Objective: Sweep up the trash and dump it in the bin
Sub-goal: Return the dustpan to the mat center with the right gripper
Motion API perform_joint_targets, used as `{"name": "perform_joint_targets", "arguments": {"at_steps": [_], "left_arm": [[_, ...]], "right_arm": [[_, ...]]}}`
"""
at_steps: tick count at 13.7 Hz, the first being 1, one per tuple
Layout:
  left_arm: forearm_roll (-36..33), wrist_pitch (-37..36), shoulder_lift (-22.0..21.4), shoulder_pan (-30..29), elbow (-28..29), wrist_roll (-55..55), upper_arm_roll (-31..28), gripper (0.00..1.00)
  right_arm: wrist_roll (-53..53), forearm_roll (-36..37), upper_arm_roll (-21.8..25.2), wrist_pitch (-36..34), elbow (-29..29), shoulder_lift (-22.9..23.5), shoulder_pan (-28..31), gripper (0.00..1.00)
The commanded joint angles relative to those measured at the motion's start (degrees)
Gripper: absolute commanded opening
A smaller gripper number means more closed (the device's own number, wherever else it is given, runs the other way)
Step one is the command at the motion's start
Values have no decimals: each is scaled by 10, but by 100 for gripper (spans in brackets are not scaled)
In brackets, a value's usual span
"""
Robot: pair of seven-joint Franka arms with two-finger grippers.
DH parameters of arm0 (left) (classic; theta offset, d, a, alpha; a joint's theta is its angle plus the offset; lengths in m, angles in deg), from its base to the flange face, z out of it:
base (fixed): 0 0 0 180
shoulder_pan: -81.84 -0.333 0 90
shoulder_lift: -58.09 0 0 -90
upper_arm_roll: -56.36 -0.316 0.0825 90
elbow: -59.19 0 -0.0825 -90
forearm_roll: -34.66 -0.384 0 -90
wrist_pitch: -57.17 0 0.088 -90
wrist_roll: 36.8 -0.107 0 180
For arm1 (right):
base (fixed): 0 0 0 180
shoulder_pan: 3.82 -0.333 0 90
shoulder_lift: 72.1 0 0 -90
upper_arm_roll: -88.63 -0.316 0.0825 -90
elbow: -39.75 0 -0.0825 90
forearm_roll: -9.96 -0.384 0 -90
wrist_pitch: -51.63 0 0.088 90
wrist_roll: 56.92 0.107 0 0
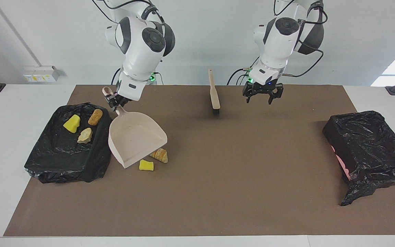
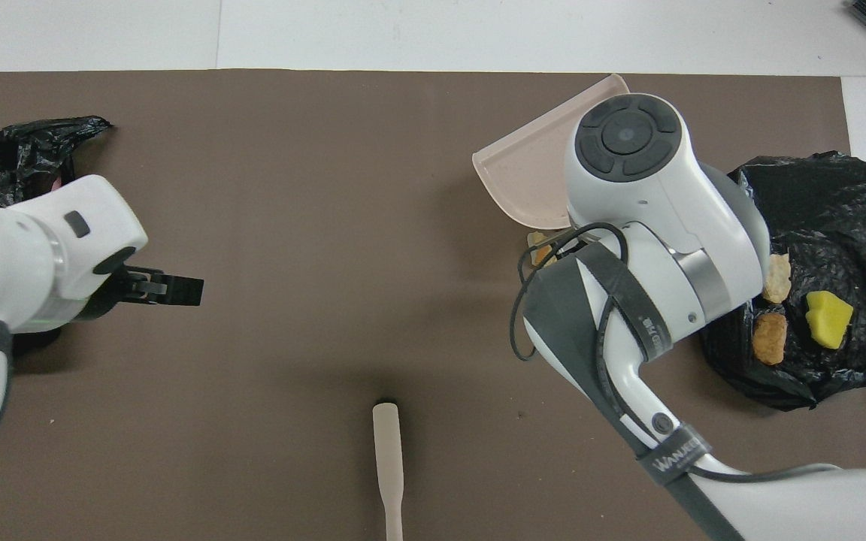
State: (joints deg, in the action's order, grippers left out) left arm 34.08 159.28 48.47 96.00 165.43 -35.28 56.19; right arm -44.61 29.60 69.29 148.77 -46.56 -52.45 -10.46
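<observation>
Trash, counted: five scraps visible. Three lie in the black-lined bin (image 1: pixel 46 157) at the right arm's end of the table: one bright yellow sponge chunk (image 1: pixel 71 124), wedge-shaped; one orange-brown bread-like lump (image 1: pixel 95 117), oblong, nearer the robots; one pale tan lump (image 1: pixel 85 135), ragged-edged, just beside the yellow one. All three rest apart from each other on the crumpled liner.

Two more lie on the brown mat (image 1: pixel 218 178), just beside the bin: a flat yellow sponge piece (image 1: pixel 146 165) and a tan-and-orange striped bread lump (image 1: pixel 160 155). Both sit lower than the dustpan (image 1: pixel 135 139); it is held in the air, clear of the bread lump and the sponge piece. Any scraps under the pan are hidden.

Dustpan: one, beige, scoop facing up, tilted with its handle raised toward the robots. Right gripper (image 1: pixel 116 102) is clamped on that handle, fingers closed tight around it. In the overhead view the arm covers the grip.

Brush (image 1: pixel 214 94): one, pale wooden handle with dark bristles, lying on the mat near the robots, mid-table, untouched.

Left gripper (image 1: pixel 262 96) hangs over the mat beside the brush, toward the left arm's end, fingers spread wide, holding nothing.

Bins: two. The second black-lined bin (image 1: pixel 369 151) sits at the left arm's end, a bit of pink showing at its wall.
</observation>
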Motion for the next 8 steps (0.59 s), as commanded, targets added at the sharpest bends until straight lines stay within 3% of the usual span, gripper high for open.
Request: {"name": "perform_joint_targets", "arguments": {"at_steps": [1, 3, 6, 8], "left_arm": [[-2, -80, 16, -53, -88, -61, 7, 100], [20, -121, 37, -80, -138, -72, 5, 100], [17, -202, 107, -92, -253, -86, 4, 100], [19, -204, 108, -111, -257, -103, 4, 100]], "right_arm": [[115, -44, -3, 12, 115, 94, -38, 0], [209, -85, -3, 54, 169, 154, -92, 0], [299, -102, -3, 140, 161, 196, -133, 0], [305, -122, -3, 147, 152, 198, -138, 0]]}}
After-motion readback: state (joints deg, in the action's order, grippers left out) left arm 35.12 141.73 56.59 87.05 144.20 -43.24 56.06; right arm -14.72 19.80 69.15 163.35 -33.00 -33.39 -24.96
